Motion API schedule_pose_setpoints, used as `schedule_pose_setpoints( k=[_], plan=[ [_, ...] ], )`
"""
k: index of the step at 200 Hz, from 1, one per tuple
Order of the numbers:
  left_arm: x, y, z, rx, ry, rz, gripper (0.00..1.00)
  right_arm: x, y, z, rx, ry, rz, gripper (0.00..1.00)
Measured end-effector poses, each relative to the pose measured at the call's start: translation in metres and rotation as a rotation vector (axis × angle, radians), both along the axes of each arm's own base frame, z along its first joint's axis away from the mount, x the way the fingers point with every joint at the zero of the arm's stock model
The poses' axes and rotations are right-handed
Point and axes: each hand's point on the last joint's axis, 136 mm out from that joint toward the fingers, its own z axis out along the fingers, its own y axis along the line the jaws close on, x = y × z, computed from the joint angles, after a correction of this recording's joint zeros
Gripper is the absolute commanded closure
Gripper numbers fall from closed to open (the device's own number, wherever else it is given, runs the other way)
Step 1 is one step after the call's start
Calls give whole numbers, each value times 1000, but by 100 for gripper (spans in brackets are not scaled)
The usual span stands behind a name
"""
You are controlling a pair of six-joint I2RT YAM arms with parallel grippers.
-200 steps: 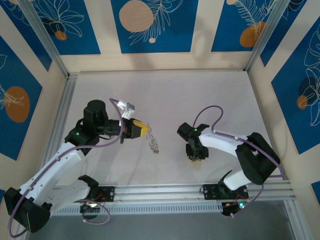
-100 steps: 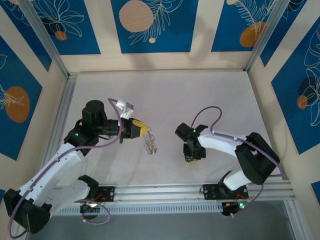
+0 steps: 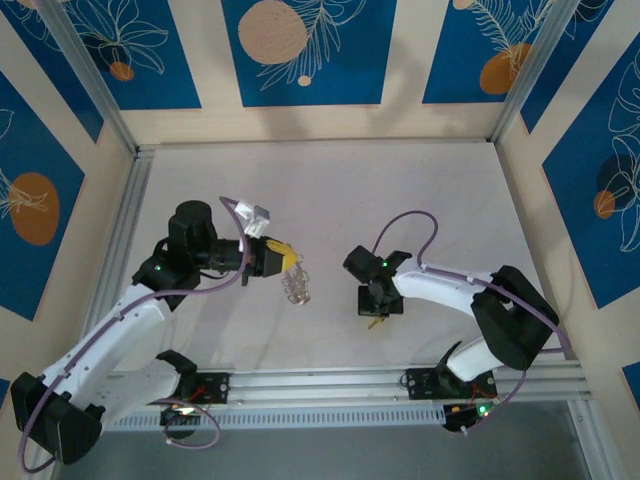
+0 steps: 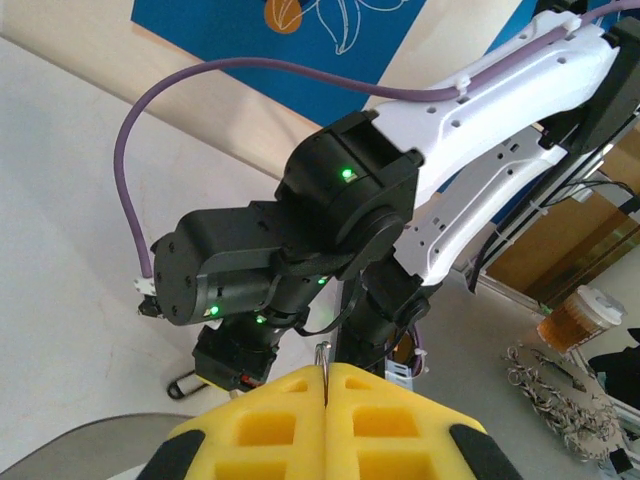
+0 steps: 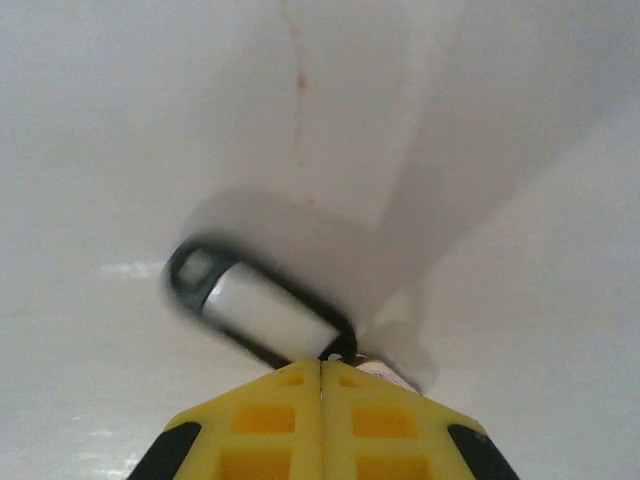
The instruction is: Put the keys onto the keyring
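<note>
Jaws of the left gripper (image 3: 291, 262) were pressed together on the keyring (image 3: 296, 286), a thin grey hoop fringed with small silvery pieces. It hung from the yellow fingertips above the worktop (image 3: 420, 190), left of its middle and nearer the near edge than the far one. From the left wrist, a short stub of the hoop's wire stood out of the seam between the closed fingers.

The right gripper (image 3: 374, 320) pointed down at the worktop to the right of the hoop, apart from it and also toward the near edge. Its jaws were closed too. The keys (image 5: 262, 306), a small dark oval loop carrying a whitish tag, stuck out beyond the fingertips with the loop's near end caught at the seam, though the right wrist picture was blurred. In the left wrist view the keys (image 4: 183, 384) showed just beside the right gripper's tip, low over the worktop.
</note>
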Motion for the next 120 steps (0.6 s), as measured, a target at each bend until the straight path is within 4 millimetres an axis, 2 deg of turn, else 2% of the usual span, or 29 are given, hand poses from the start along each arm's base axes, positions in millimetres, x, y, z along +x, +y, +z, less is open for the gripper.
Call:
schedule_pose_setpoints(
  k=[52,67,120],
  plan=[
    [7,0,-10,23,18,39,100,11,29,22,134,-34,39,100],
    [9,1,-13,32,24,53,100,13,34,23,151,-37,53,91],
    [14,3,-20,59,37,87,100,14,37,21,179,-22,79,79]
  ],
)
